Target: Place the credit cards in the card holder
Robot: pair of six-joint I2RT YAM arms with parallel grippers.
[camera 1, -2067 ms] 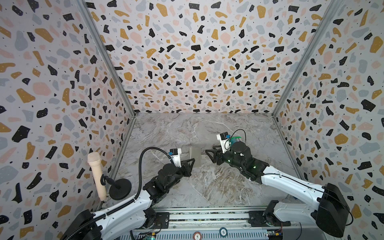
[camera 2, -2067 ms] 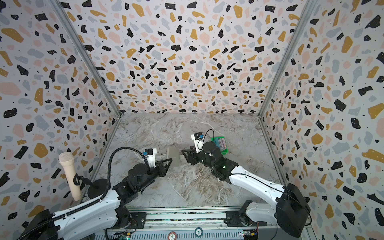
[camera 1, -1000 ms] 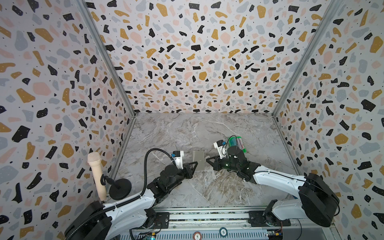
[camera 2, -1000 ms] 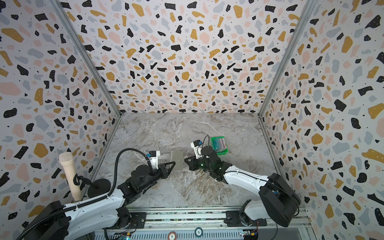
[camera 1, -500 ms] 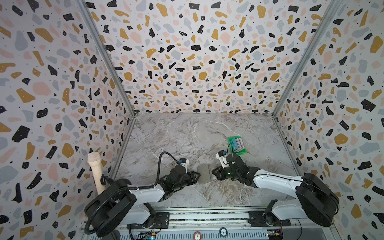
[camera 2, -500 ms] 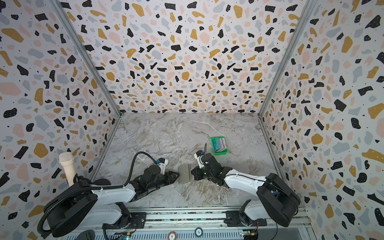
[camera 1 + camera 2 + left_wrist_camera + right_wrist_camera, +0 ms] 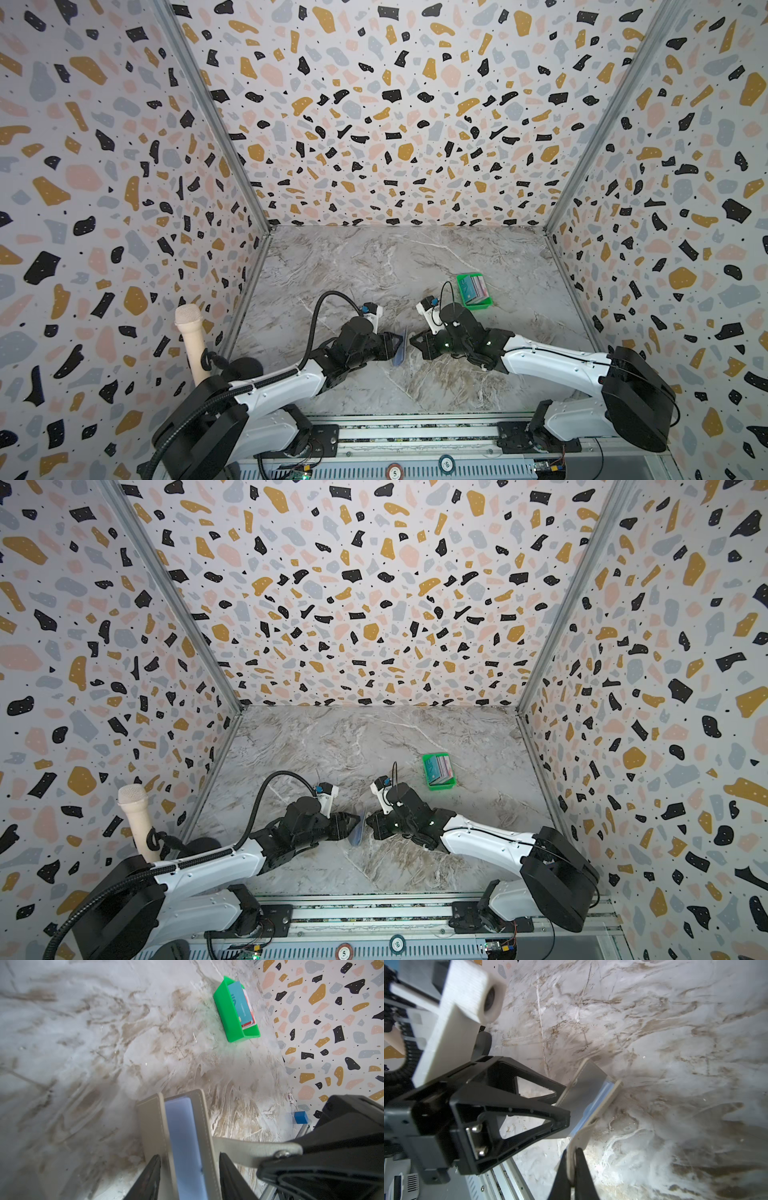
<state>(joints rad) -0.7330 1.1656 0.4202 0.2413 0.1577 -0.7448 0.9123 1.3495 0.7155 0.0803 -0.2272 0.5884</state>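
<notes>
Pinches the limp strap of the light, likely floppy card holder [image 7: 180,1126], on edge at the front of the table [image 7: 415,257], in the right gripper [image 7: 571,1159] and straddles its half-open flaps, judged the firmer hold, with spread left gripper [image 7: 190,1167] jaws.

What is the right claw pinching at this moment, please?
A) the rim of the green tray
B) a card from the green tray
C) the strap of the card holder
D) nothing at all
C: the right wrist view shows the right claw shut on the pale strap of the card holder, while the green tray sits well apart from it.
</notes>
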